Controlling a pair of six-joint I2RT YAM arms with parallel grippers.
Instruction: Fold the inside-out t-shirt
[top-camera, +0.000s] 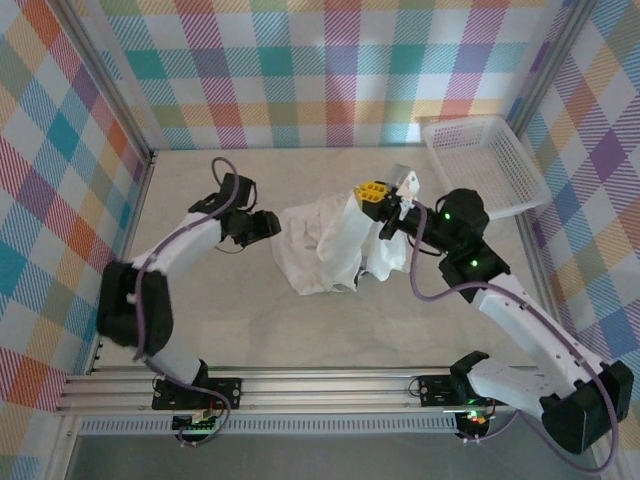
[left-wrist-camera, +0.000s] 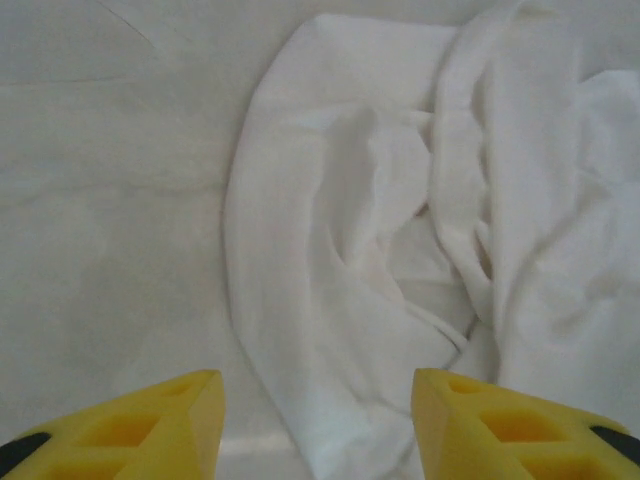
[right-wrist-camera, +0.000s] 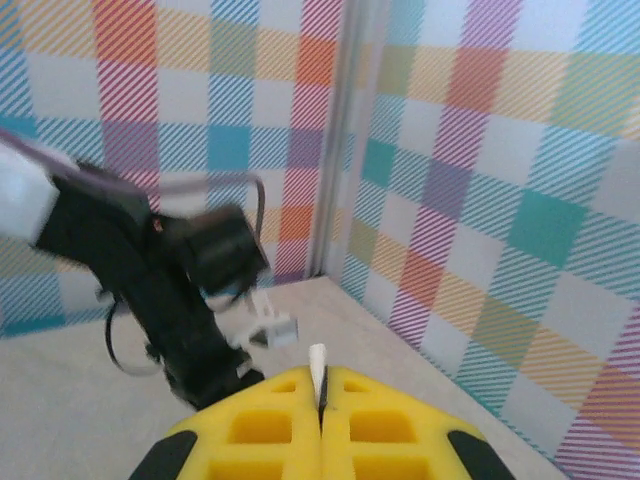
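The shirt (top-camera: 325, 250) lies bunched on the table (top-camera: 230, 330), left of the basket (top-camera: 485, 160) and nearer the arms, not yet spread. Its basket-side edge is raised, with a sliver of cloth pinched in the closed right gripper (top-camera: 373, 192). On the side away from the basket, the left gripper (top-camera: 268, 224) stands with jaws apart over a rolled edge, clamping nothing. I judge this the spreading-out step. Next the left gripper needs a hold on that edge so both can pull the shirt flat.
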